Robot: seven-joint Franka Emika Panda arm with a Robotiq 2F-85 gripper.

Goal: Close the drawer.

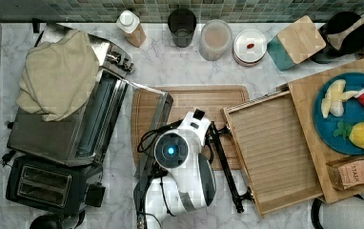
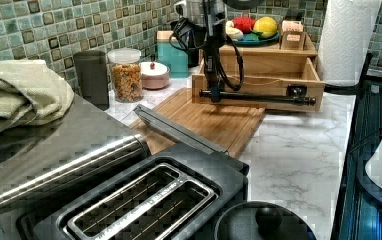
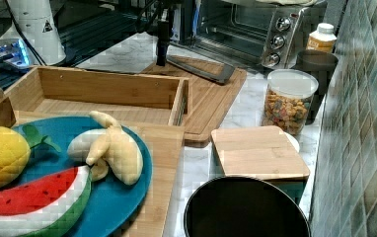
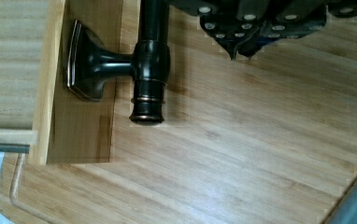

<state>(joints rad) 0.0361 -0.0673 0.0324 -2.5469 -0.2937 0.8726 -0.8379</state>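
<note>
The drawer (image 1: 270, 148) is a shallow bamboo tray, pulled far out from under the wooden top panel (image 1: 308, 102) towards the top view's left. Its long black bar handle (image 1: 225, 164) runs along the front. My gripper (image 4: 242, 46) is shut with nothing in it and hangs just outside the handle's end (image 4: 148, 70), on the cutting board side, not around the bar. In the left view the gripper (image 2: 214, 94) stands against the bar's left end (image 2: 206, 93). From the right view the gripper (image 3: 161, 55) shows beyond the drawer's front wall (image 3: 107, 86).
A grooved bamboo cutting board (image 1: 189, 102) lies under the gripper. The toaster oven's open door (image 1: 154, 121) rests over the board's edge. A black toaster (image 1: 42, 183) stands in front. The blue plate (image 1: 354, 112) of toy fruit, jars (image 1: 215, 39) and a black crock line the back.
</note>
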